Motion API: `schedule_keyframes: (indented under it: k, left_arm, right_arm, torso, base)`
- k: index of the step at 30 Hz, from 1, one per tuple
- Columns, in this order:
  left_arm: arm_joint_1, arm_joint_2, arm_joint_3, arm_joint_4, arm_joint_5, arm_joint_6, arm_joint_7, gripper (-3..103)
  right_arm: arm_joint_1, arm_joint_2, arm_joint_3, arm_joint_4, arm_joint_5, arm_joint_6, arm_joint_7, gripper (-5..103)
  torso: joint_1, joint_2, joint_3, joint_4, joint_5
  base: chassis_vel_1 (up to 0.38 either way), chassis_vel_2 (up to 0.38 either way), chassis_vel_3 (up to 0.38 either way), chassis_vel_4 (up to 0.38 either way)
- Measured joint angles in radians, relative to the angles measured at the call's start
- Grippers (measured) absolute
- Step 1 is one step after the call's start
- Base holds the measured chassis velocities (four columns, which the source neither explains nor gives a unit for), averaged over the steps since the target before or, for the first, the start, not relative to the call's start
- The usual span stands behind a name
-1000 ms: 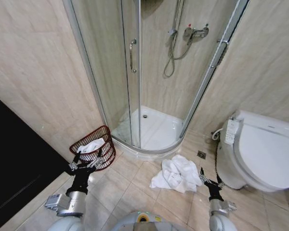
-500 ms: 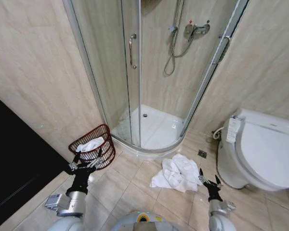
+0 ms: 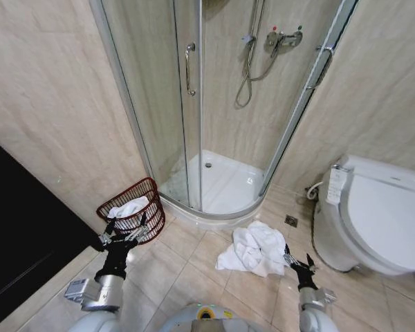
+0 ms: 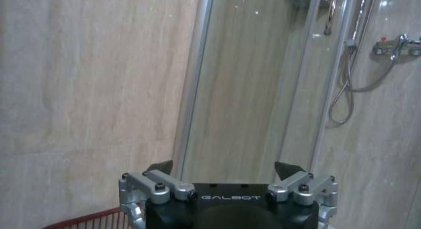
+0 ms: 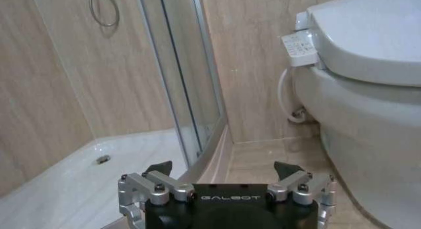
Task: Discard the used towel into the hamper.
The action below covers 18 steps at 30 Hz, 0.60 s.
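A: Item, towel?
B: Crumpled on floor tiles between shower tray and toilet; not yet picked up.
A: Hamper?
B: By the wall left of the shower, white cloth already inside.
A: Claws?
B: Right gripper spread, empty, just beside towel, placed to grasp. Left gripper spread, empty, near hamper.

Walls: beige stone-look tiles, with a dark panel low at the left.
Floor: matching beige tiles with a small drain.
Shower: curved glass enclosure, white tray, chrome mixer and hose.
Toilet: white, lid closed, at the right.
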Motion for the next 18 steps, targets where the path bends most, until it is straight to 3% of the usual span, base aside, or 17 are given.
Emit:
schedule_keyframes:
  k: [6, 10, 13, 16, 18]
  left_arm:
    - [0.0, 0.0, 0.0, 0.0, 0.0, 0.0, 0.0, 100]
    - [0.0, 0.0, 0.0, 0.0, 0.0, 0.0, 0.0, 100]
    - [0.0, 0.0, 0.0, 0.0, 0.0, 0.0, 0.0, 100]
    - [0.0, 0.0, 0.0, 0.0, 0.0, 0.0, 0.0, 100]
    - [0.0, 0.0, 0.0, 0.0, 0.0, 0.0, 0.0, 100]
  right_arm:
    - [0.017, -0.002, -0.002, -0.026, -0.016, 0.015, 0.026, 100]
    - [0.038, -0.011, -0.006, -0.069, -0.021, -0.033, 0.022, 100]
    - [0.067, -0.027, -0.006, -0.128, -0.023, -0.076, 0.0, 100]
    - [0.143, -0.074, -0.003, -0.292, -0.023, -0.152, -0.061, 100]
    - [0.174, -0.092, -0.003, -0.357, -0.029, -0.161, -0.096, 100]
  torso:
    - [0.002, 0.003, 0.002, 0.0001, 0.0002]
    - [0.004, 0.004, 0.003, 0.0003, 0.0002]
    - [0.004, 0.005, 0.003, 0.0002, 0.0003]
    - [0.003, 0.006, 0.004, -0.0005, -0.0001]
    - [0.003, 0.007, 0.004, 0.0, 0.0002]
  base:
    - [-0.154, 0.143, 0.184, -0.133]
    - [-0.17, 0.155, 0.181, -0.13]
    - [-0.091, 0.083, 0.036, -0.029]
    - [0.007, 0.015, -0.075, -0.02]
    - [0.051, 0.001, -0.067, 0.0]
